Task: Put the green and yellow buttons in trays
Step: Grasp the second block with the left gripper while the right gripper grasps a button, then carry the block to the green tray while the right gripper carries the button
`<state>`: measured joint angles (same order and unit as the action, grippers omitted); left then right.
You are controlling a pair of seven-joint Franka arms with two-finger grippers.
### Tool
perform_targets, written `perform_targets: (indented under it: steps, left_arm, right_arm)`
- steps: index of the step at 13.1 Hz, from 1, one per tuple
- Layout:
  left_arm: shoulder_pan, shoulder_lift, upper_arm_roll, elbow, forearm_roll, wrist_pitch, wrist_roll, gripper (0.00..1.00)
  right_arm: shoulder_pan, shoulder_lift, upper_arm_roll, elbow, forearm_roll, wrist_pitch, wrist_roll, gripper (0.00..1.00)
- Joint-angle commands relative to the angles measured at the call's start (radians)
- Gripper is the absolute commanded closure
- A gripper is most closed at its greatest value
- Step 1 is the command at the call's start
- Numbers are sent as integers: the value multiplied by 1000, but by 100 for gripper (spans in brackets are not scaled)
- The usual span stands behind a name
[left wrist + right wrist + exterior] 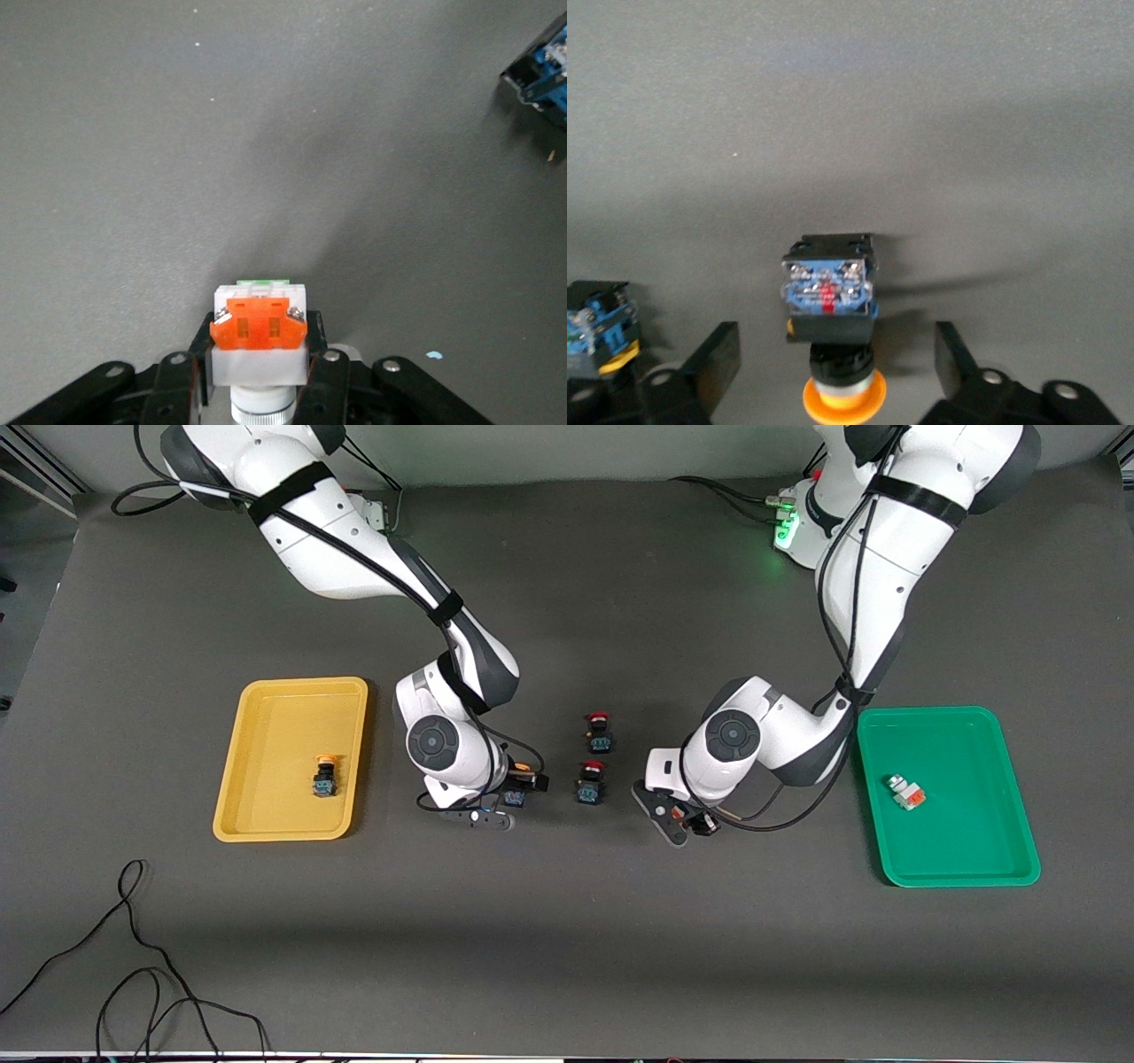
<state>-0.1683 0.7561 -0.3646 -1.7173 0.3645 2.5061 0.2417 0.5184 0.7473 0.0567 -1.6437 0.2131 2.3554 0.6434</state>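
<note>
My left gripper (pixel 694 824) (pixel 260 354) is shut on a whitish block with an orange-red face (pixel 260 323), held low over the table between the red-capped buttons and the green tray (pixel 966 841). A second whitish block (pixel 905 791) lies in that tray. My right gripper (pixel 498 808) (pixel 835 345) is open, its fingers wide on either side of a black-bodied button with an orange-yellow cap (pixel 830 292) (pixel 515 796) on the table, not touching it. Another orange-yellow capped button (pixel 325 775) lies in the yellow tray (pixel 283 726).
Two black-bodied buttons with red caps (pixel 600 731) (pixel 591 779) stand on the table between the two grippers. One black-bodied button shows at the edge of the left wrist view (pixel 542 75) and two in the right wrist view (pixel 598 323). Black cables (pixel 133 957) lie near the front edge.
</note>
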Motion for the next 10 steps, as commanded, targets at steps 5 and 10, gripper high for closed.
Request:
perform_targets:
  steps: [5, 10]
  left_arm:
    - [111, -335, -24, -7, -121, -399, 42, 77]
    - [260, -497, -11, -8, -258, -607, 36, 78]
  right_arm:
    - [19, 7, -17, 27, -24, 21, 30, 100]
    - [20, -135, -66, 30, -35, -141, 29, 100]
